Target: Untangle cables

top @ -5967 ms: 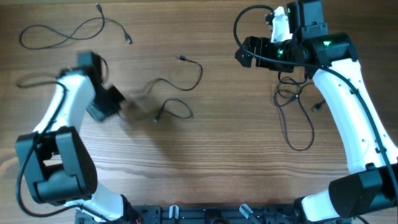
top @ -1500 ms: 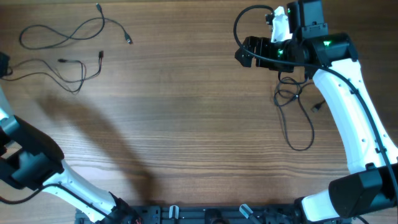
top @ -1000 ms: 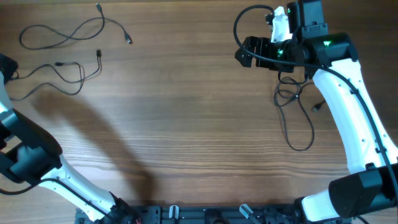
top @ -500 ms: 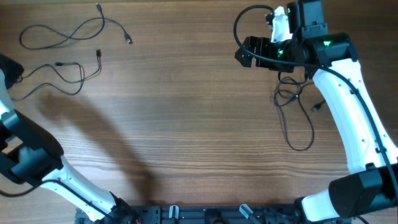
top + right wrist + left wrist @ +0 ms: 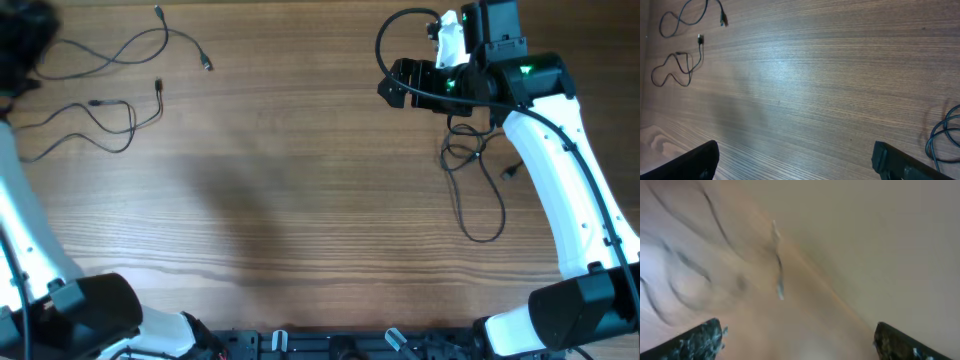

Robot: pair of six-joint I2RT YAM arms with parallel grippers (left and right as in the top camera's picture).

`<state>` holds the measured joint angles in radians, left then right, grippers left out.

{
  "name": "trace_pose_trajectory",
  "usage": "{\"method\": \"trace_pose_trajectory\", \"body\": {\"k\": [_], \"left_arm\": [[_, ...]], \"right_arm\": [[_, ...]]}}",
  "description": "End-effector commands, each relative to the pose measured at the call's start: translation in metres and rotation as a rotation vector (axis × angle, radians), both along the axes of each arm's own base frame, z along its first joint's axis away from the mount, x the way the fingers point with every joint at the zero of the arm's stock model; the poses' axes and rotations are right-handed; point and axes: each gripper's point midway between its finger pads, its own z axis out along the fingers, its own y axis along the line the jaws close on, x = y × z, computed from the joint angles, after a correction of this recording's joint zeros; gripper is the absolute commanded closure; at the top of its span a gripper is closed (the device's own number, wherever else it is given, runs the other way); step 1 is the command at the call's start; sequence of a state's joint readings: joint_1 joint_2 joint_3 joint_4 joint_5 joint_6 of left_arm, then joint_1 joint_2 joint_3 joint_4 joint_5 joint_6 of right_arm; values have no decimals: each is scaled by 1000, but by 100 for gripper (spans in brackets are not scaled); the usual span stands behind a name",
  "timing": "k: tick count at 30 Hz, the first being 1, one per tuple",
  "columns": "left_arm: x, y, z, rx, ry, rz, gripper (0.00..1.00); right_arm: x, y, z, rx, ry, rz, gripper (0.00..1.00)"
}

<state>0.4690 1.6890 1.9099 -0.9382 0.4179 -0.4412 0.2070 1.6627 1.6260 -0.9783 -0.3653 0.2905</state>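
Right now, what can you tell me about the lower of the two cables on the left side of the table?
The lower left cable is a thin, dark, flexible cord lying slack and flat on the wooden table. It bends into an open loop, with two small plug ends, one near its middle and one at its upper right. It sits just below another cable and looks separate from it. Nothing grips it.

Robotics lab bench, wood-grain table (image 5: 300, 200), white left arm (image 5: 25, 220) and right arm (image 5: 560, 180) based at its near edge
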Motion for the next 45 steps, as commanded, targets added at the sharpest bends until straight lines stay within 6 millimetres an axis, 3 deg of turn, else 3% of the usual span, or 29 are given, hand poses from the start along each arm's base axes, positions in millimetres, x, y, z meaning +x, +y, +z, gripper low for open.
{"method": "trace_pose_trajectory", "body": {"k": [1, 5, 8, 14, 19, 22, 26, 33, 38, 45], "left_arm": [[-3, -82, -48, -180, 190, -199, 0], [-22, -121, -92, -122, 423, -230, 0], [-37, -162, -122, -69, 567, -311, 0], [-68, -231, -160, -2, 719, -483, 0], [-87, -262, -178, 121, 769, -564, 0], [-94, -274, -183, 165, 781, -595, 0], [-103, -283, -188, 172, 801, -616, 0], [-114, -270, -207, 201, 871, -574, 0], [-119, -267, -220, 209, 895, -571, 0], [-119, -253, -226, 280, 909, -536, 0]], "right_arm": [[1, 0, -1, -4, 1, -5, 0], [1, 0, -1, -4, 1, -5, 0], [1, 0, -1, 7, 13, -26, 0], [-1, 0, -2, 76, 103, -167, 0], [-8, -2, -7, 67, 137, -170, 0], [-16, -5, -12, 46, 173, -174, 0], [-20, -30, -24, -91, 188, -249, 0], [-36, -76, -38, -339, 231, -352, 0], [-35, -87, -51, -412, 257, -370, 0], [-30, -112, -88, -539, 353, -406, 0]]}}
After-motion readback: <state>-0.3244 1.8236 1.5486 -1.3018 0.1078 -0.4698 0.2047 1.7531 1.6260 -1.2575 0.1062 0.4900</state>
